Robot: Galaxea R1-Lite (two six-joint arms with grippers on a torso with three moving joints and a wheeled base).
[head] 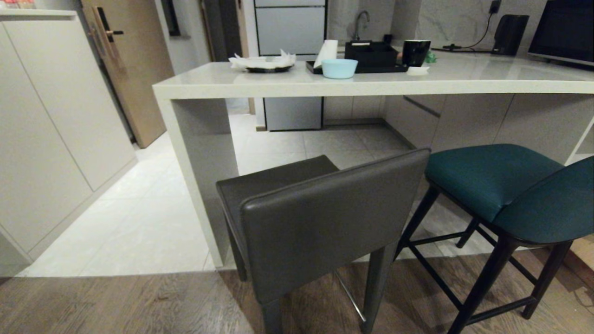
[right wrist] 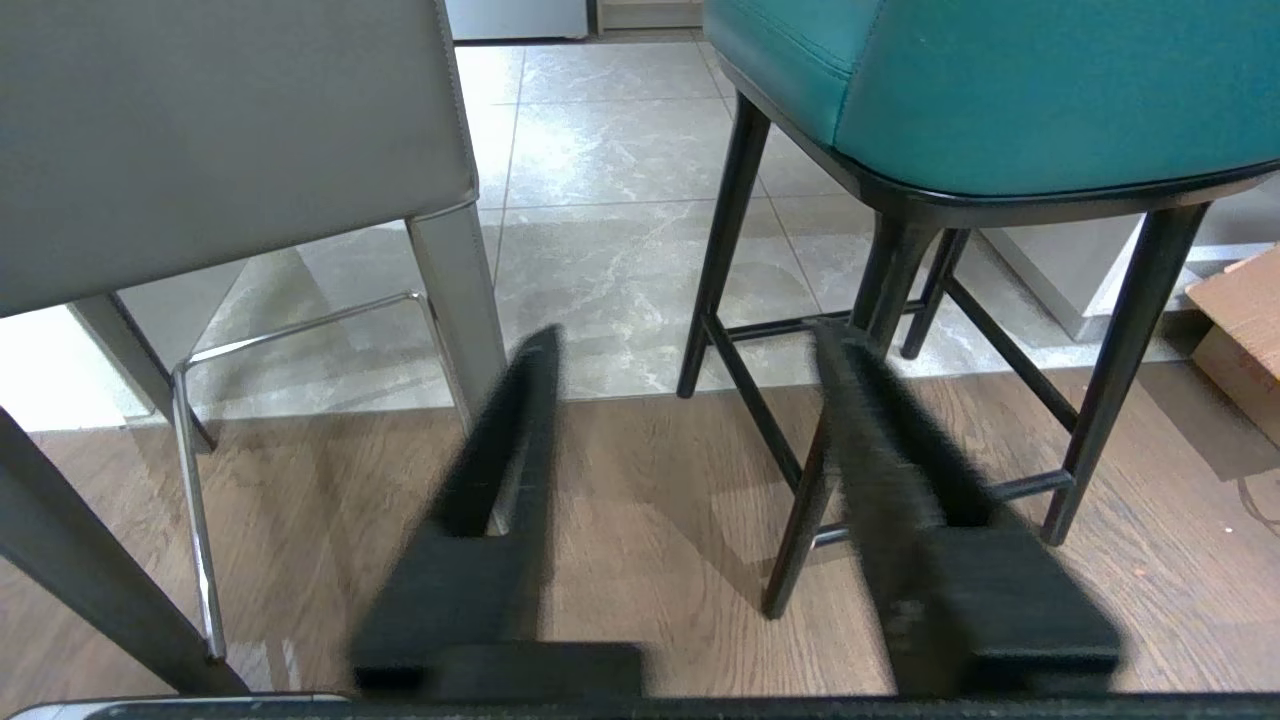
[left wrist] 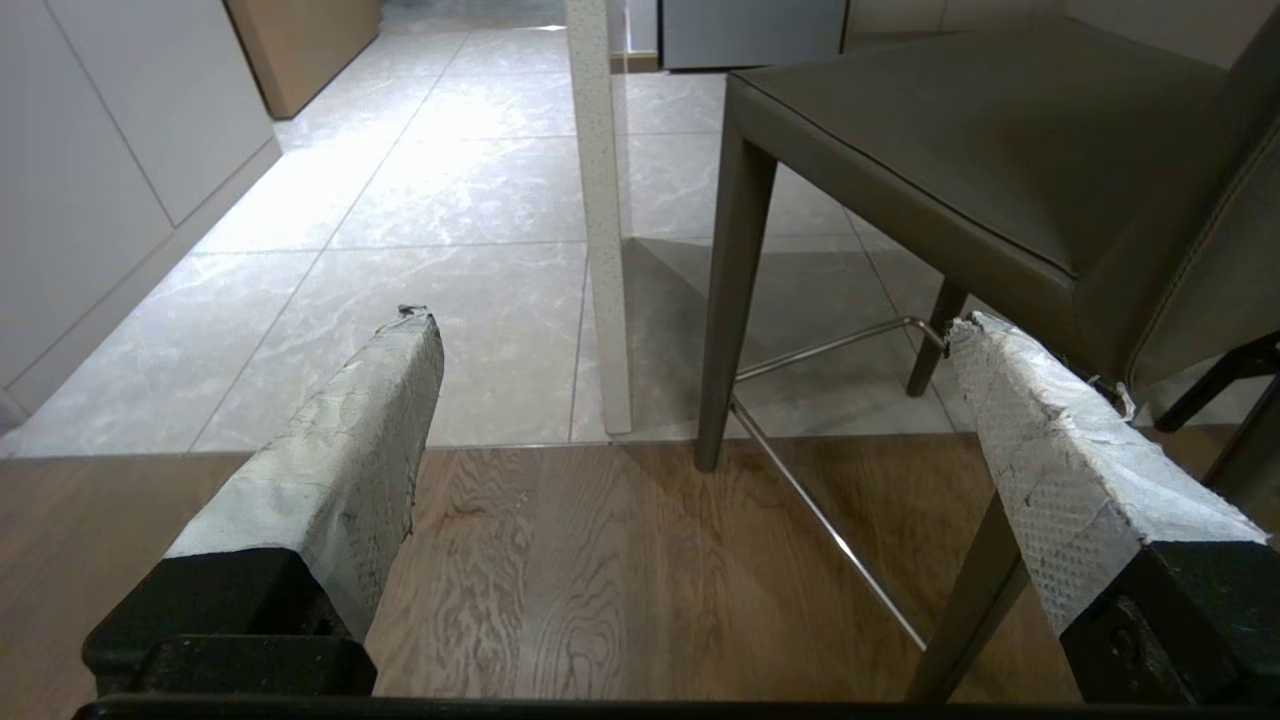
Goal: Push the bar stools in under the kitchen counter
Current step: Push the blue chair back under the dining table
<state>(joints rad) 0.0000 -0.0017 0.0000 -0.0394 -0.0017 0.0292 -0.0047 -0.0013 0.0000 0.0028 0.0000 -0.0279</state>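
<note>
Right wrist view — teal stool (head: 492, 178) cropped, right pincer (right wrist: 685, 345) blurred, apart

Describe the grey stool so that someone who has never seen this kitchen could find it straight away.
Find the long off-white stone kitchen counter. Two bar stools stand before it; the grey stool is next to the counter's slab end. Unlike the teal stool with its curved back and thin black legs, it has a boxy back and square legs.

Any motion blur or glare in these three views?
Right wrist view: the right tool is smeared by motion blur, while the teal stool behind stays sharp. Left wrist view: the left tool is crisp, with glare on the floor tiles. Head view: sharp, with a soft sheen on the kitchen counter.
</note>
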